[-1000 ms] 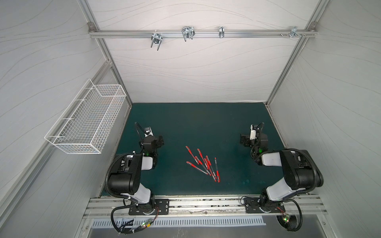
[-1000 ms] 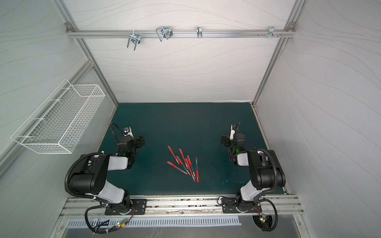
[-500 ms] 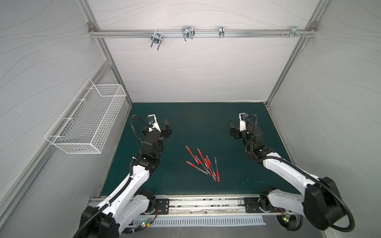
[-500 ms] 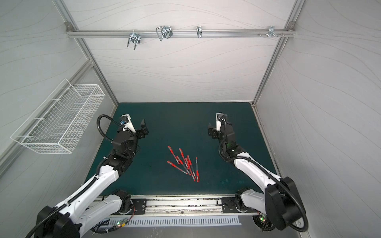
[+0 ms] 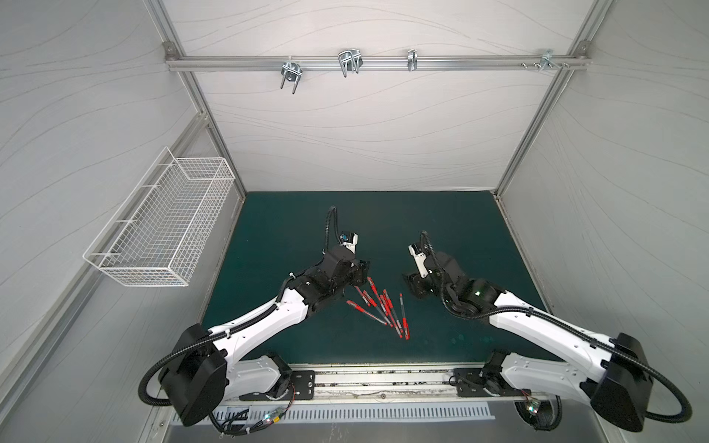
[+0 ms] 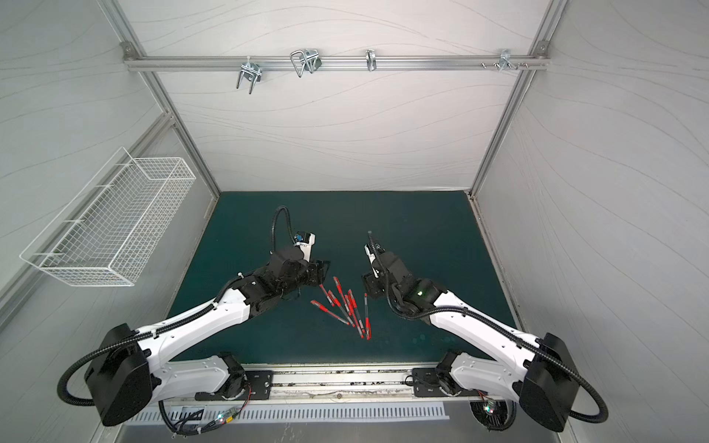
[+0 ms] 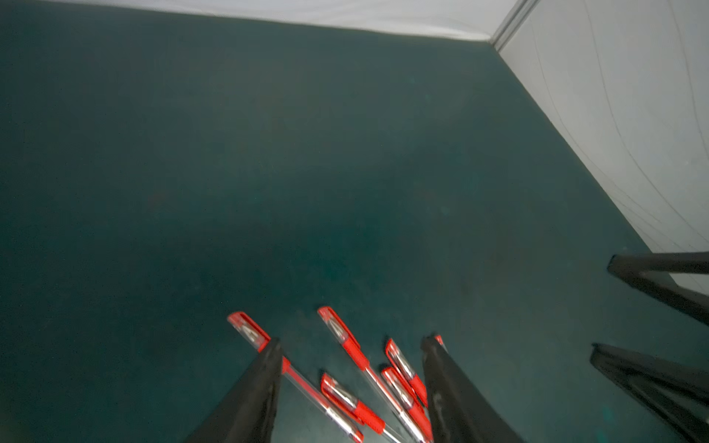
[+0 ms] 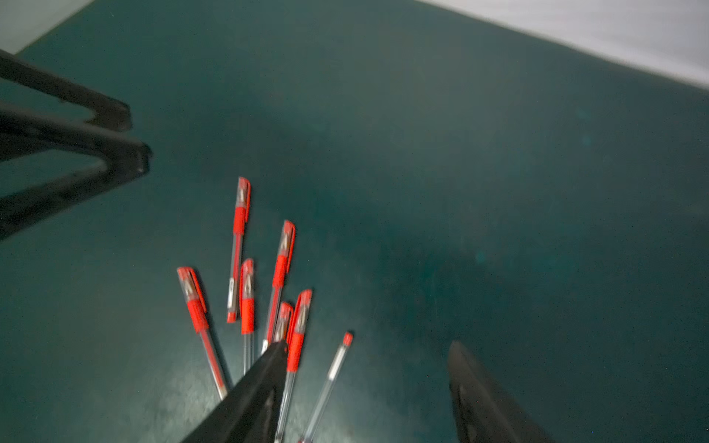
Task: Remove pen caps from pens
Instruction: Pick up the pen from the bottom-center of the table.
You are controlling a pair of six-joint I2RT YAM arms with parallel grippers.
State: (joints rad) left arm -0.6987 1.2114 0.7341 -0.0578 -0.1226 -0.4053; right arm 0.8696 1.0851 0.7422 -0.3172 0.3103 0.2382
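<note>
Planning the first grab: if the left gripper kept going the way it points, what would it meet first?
Probably the capped ends of the pens between its open fingers; beyond them, bare green mat. Depth is unclear.

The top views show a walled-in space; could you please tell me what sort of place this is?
Most likely a purpose-built robot test booth, not a home or office. Plain white walls on a metal frame enclose a green mat, two robot arms are bolted to a rail at the front, and a wire basket hangs on one wall.
</note>
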